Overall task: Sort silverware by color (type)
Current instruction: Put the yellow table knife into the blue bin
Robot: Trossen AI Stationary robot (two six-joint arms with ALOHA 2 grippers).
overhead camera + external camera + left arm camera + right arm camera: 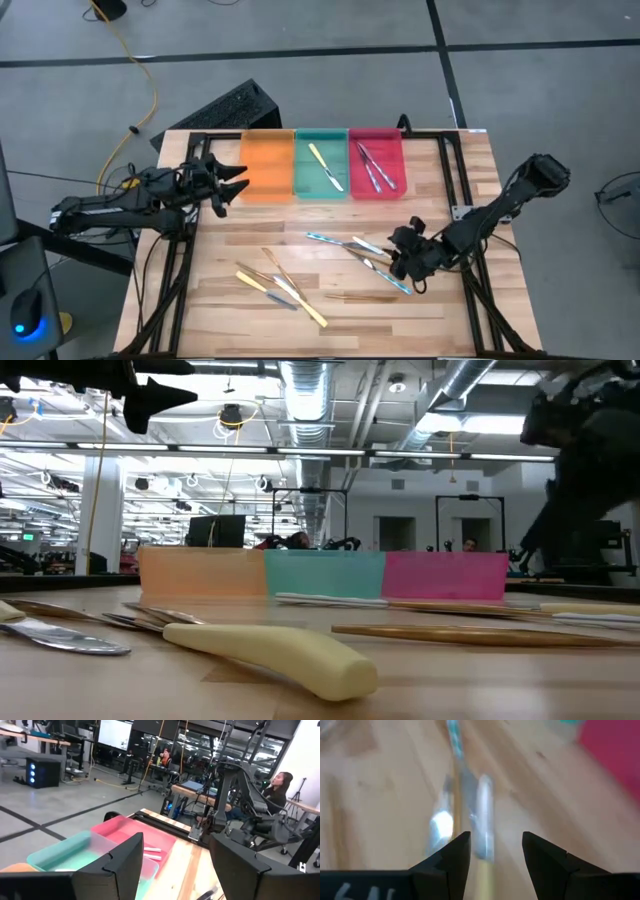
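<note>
Loose silverware lies flat on the wooden table: a crossed bunch of silver, bluish-handled and bronze pieces (pixel 352 248), a second bunch with pale yellow handles (pixel 282 287), and a thin bronze piece (pixel 385 297). A yellow-handled piece (pixel 325 166) lies in the green tray (pixel 320 190). Silver pieces (pixel 373 168) lie in the red tray (pixel 393 150). My right gripper (pixel 405 264) hangs open just above the right end of the crossed bunch, with a blurred silver piece (pixel 483 815) ahead of its fingers. My left gripper (pixel 236 181) is open, level, at the left side of the orange tray (pixel 268 165).
The three trays stand side by side at the table's far middle, inside a black frame (pixel 452 160). In the low view a pale yellow handle (pixel 285 652) lies close to the near edge. The wood between the two bunches and the trays is bare (pixel 290 218).
</note>
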